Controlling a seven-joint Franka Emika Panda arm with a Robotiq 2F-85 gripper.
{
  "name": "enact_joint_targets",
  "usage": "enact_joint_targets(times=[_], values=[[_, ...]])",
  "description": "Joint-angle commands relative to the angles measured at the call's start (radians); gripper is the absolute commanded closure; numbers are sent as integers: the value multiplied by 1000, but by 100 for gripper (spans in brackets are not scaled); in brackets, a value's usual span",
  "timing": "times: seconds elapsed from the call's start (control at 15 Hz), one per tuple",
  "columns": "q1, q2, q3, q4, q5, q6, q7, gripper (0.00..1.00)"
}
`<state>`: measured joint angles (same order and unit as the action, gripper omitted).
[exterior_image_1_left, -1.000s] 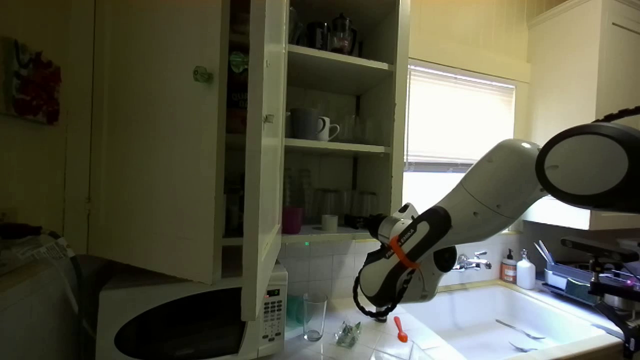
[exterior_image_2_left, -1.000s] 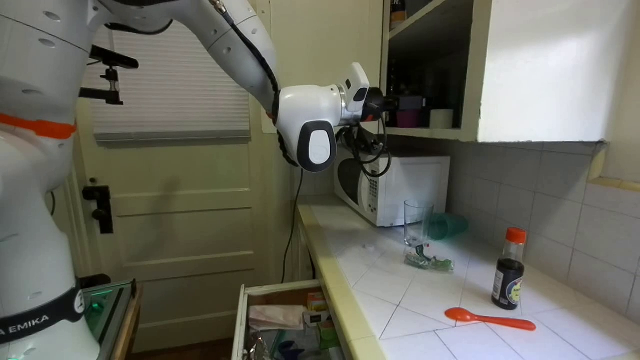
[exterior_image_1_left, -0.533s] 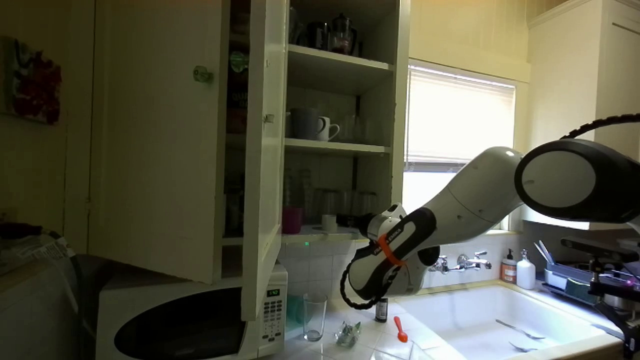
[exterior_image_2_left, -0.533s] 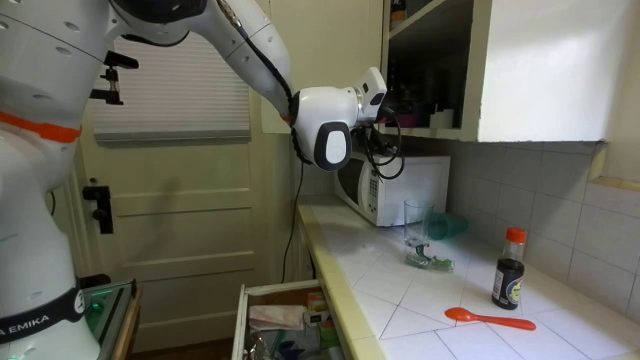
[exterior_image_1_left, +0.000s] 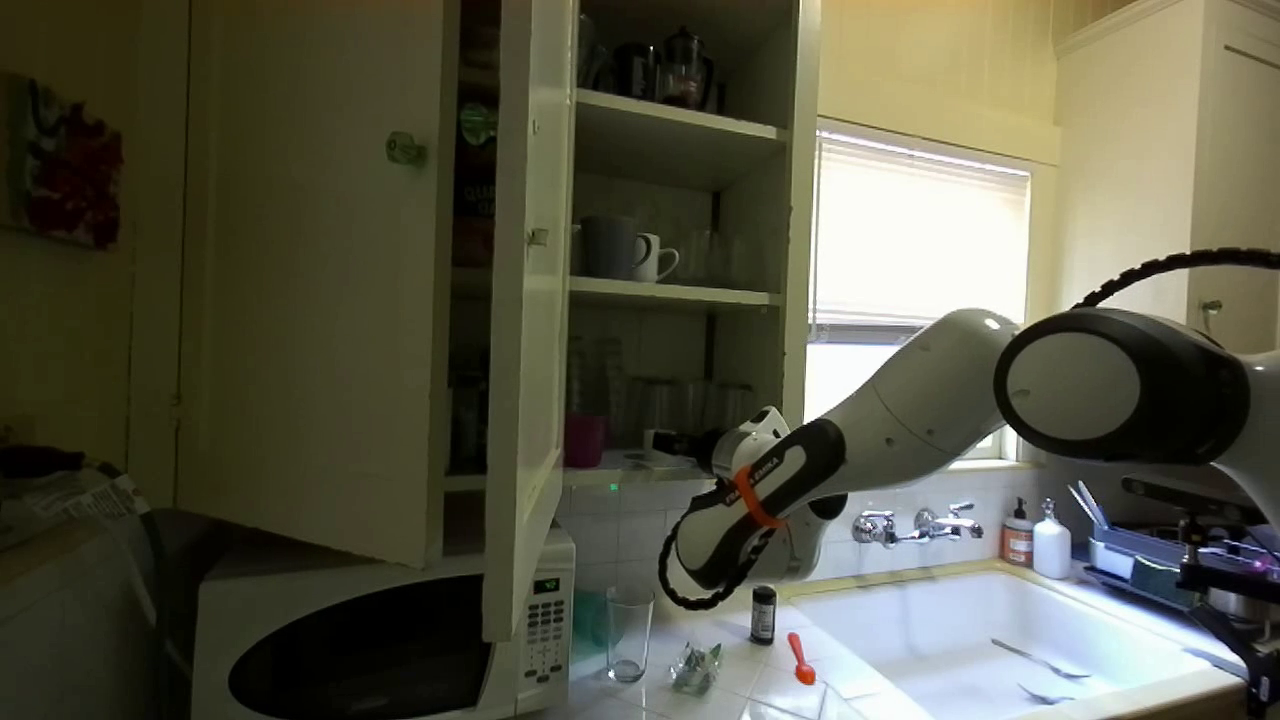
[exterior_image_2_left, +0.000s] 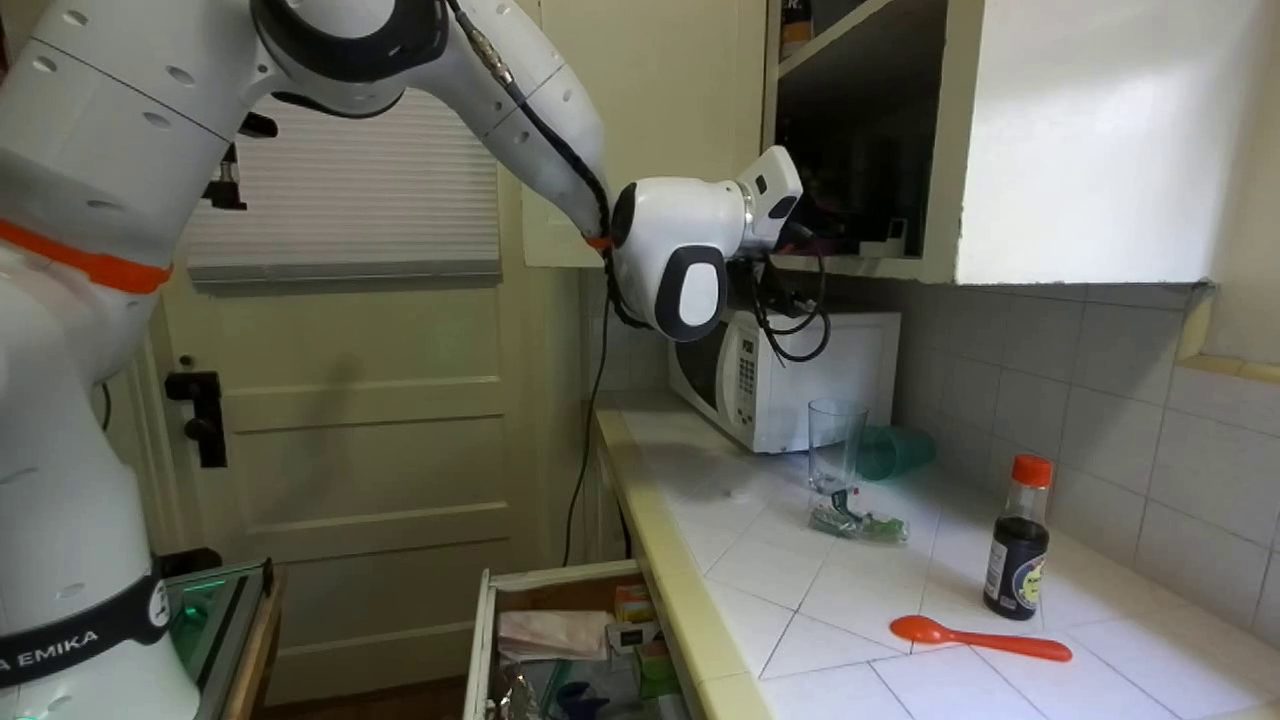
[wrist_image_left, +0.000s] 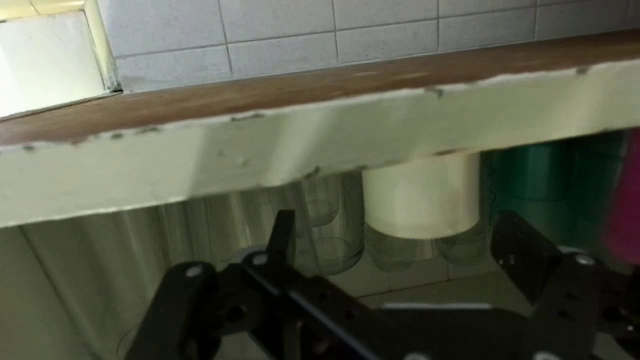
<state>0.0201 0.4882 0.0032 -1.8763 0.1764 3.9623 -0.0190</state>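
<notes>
Facing one white cup (wrist_image_left: 422, 200) | end effector (wrist_image_left: 395, 222), two jaws apart | one pink cup (exterior_image_1_left: 584, 440) nearby

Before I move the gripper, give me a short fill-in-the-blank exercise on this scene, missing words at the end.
1. In the wrist view, the gripper is ____, not shut.
2. The white cup stands on the lowest ____ of the cupboard.
3. The orange ____ lies on the tiled counter.
4. The green tumbler near the clear glass lies on its ____.

Missing words: open; shelf; spoon; side.
</notes>
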Motion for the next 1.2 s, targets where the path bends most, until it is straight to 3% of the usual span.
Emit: enact_joint_targets(times=[0.0,0.53,0.67,0.73,0.8,0.87,1.0,1.13], values=[[9,50,-4,76,-4,-48,7,0],[16,89,-6,156,-5,-91,5,0],[15,95,-6,168,-5,-98,6,8],[15,98,-6,173,-5,-102,8,18],[14,102,-6,179,-6,-105,9,20],[14,104,-5,183,-7,-107,9,33],[14,108,-5,187,-7,-107,9,50],[14,110,-6,192,-7,-107,9,61]])
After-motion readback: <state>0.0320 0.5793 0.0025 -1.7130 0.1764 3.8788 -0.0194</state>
